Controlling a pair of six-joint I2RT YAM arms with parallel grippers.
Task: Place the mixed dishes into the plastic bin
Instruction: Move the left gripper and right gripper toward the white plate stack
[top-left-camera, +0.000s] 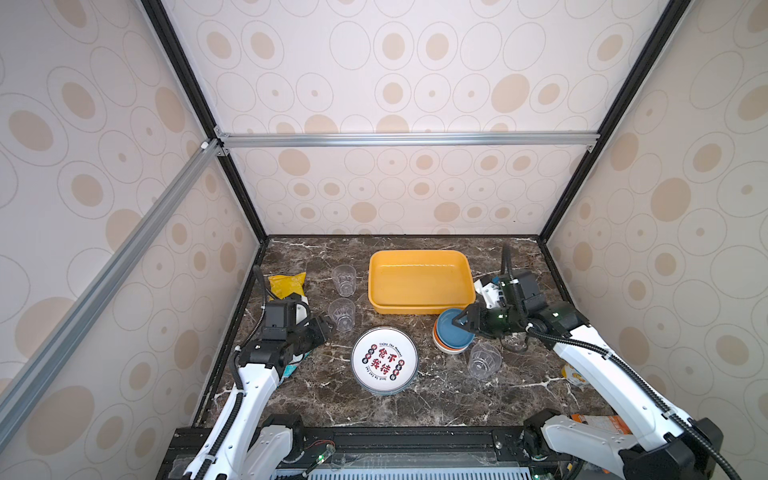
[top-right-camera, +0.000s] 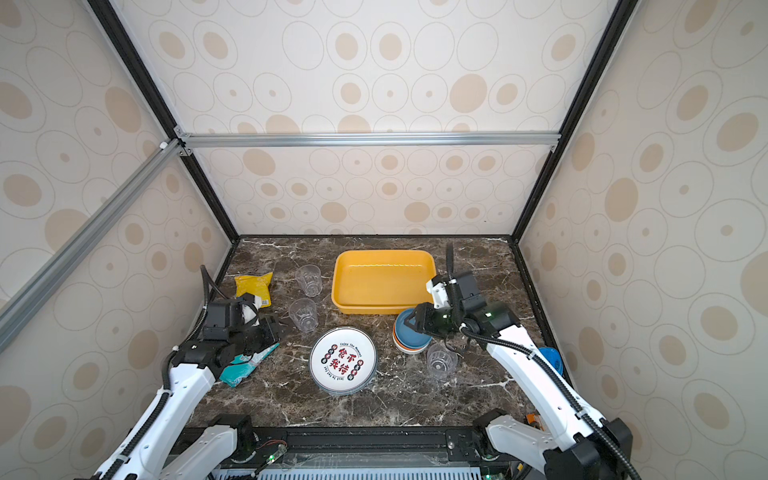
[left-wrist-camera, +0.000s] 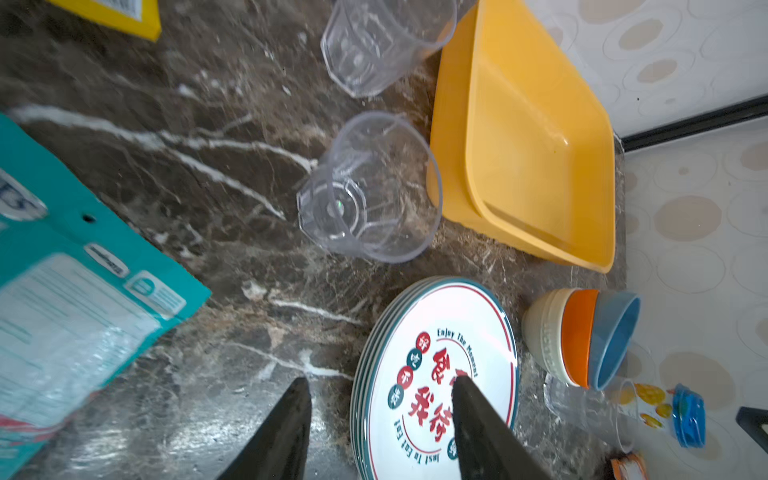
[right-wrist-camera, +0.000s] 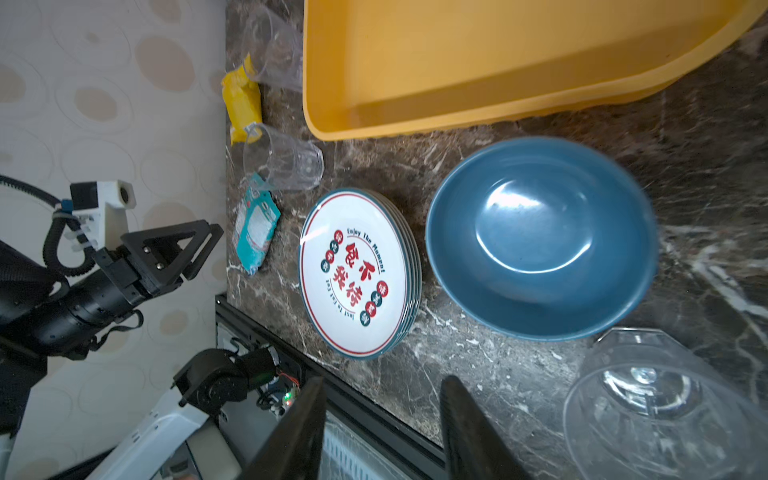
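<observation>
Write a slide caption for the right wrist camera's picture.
Right hand, open, hovers over a marble table near a blue bowl, stacked printed plates and the empty yellow bin.

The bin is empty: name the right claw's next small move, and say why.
Probably lower the right claw onto the rim of the blue bowl and close. It hovers over that bowl, the top of a nested stack, jaws apart and holding nothing; the yellow bin stands right beside it.

robot lab booth: patterned wall panels (top-left-camera: 415, 62) on aluminium framing (top-left-camera: 407, 139) around a marble-look tabletop (top-left-camera: 436, 395)
</observation>
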